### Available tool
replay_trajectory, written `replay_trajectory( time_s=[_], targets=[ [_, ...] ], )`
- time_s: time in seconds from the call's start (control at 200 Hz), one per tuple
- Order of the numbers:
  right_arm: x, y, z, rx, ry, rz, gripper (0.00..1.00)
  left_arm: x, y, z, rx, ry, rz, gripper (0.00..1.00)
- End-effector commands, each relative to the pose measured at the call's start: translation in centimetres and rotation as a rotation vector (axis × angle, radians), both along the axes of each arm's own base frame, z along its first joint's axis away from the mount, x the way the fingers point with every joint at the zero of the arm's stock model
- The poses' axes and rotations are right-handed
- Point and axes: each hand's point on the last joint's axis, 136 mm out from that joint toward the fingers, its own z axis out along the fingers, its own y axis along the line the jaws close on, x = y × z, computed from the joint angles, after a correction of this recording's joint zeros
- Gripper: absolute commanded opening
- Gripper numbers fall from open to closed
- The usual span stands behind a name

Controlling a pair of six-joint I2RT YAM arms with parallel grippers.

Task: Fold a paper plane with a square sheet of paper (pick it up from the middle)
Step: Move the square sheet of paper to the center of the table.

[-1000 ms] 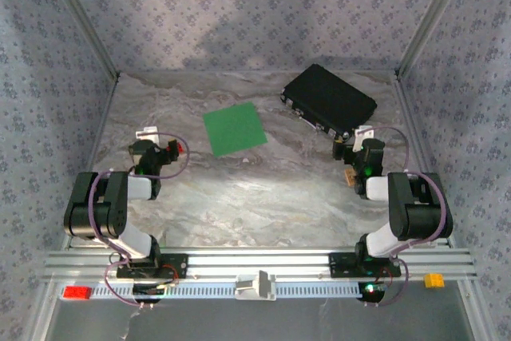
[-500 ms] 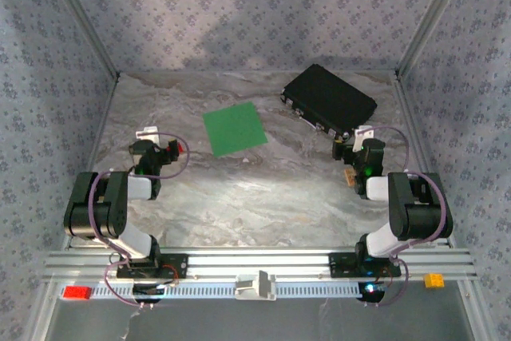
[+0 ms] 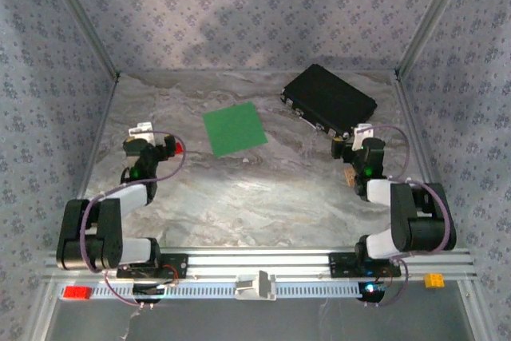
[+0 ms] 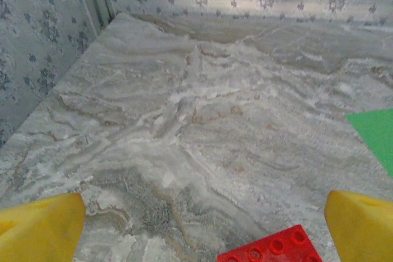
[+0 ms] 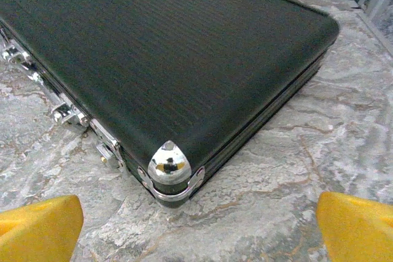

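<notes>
The square sheet of paper [image 3: 234,128] is bright green and lies flat on the marble table, left of centre; its corner [image 4: 376,134] shows at the right edge of the left wrist view. No paper plane is in view. My left gripper [image 3: 156,148] hangs open to the left of the sheet, apart from it, with yellow fingertips [image 4: 43,228] spread wide and a small red block [image 4: 270,248] low between them. My right gripper [image 3: 357,148] is open too, fingertips [image 5: 359,225] wide, facing the near corner of the black case [image 5: 159,47].
The black case [image 3: 329,99] lies at the back right with metal latches [image 5: 67,115] on its left side. The red block [image 3: 179,148] sits near the left gripper. Patterned walls close three sides. A red brick [image 3: 77,292] and an orange one [image 3: 433,280] sit on the front rail.
Both arms have lifted their grippers higher over the table. The left gripper has hardly moved across the table. The sheet has not moved.
</notes>
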Motion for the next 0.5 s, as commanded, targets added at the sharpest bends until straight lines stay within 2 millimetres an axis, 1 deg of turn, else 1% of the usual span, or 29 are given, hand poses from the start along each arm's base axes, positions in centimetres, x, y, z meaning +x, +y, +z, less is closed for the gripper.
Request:
replay_trajectory(
  time_s=[0.0,0.06,0.135,0.185,0.215,0.275,0.3,0.345,0.39,0.44,0.475,0.495],
  targets=[
    [-0.1,-0.8,2.2,0.045,0.036,-0.057,0.99,-0.2,0.7,0.8,-0.056,0.045,0.057,1.00],
    [-0.4,-0.6,3.1,0.088,0.044,-0.067,0.99,0.0,0.8,1.6,-0.120,0.051,0.087,1.00],
    [-0.5,0.0,4.2,0.172,0.075,-0.067,0.99,0.4,0.9,1.9,-0.232,0.116,0.156,1.00],
    [-0.6,0.5,4.8,0.243,0.103,-0.073,0.99,0.8,0.3,1.9,-0.300,0.182,0.160,1.00],
    [-0.7,0.4,5.2,0.301,0.119,-0.113,0.99,1.2,-0.9,1.9,-0.337,0.227,0.105,1.00],
    [-1.2,0.3,5.1,0.417,0.189,-0.191,0.99,2.4,-3.8,2.3,-0.400,0.298,-0.039,1.00],
    [-1.2,0.9,5.3,0.460,0.217,-0.161,0.99,2.9,-4.7,2.3,-0.447,0.319,-0.071,1.00],
    [-1.4,2.8,5.3,0.527,0.278,-0.062,0.99,3.8,-6.6,2.2,-0.524,0.350,-0.152,1.00],
    [-1.5,4.0,5.4,0.599,0.324,-0.037,0.99,4.6,-8.5,2.1,-0.577,0.372,-0.218,1.00],
    [-1.6,5.2,5.5,0.666,0.350,-0.015,0.99,5.4,-10.4,1.8,-0.599,0.408,-0.267,0.99],
    [-1.7,5.8,5.7,0.693,0.356,-0.006,0.99,6.0,-11.7,1.8,-0.593,0.425,-0.298,1.00],
    [-1.7,6.3,5.7,0.703,0.359,0.007,0.99,6.2,-12.4,1.5,-0.584,0.445,-0.306,1.00]
  ],
)
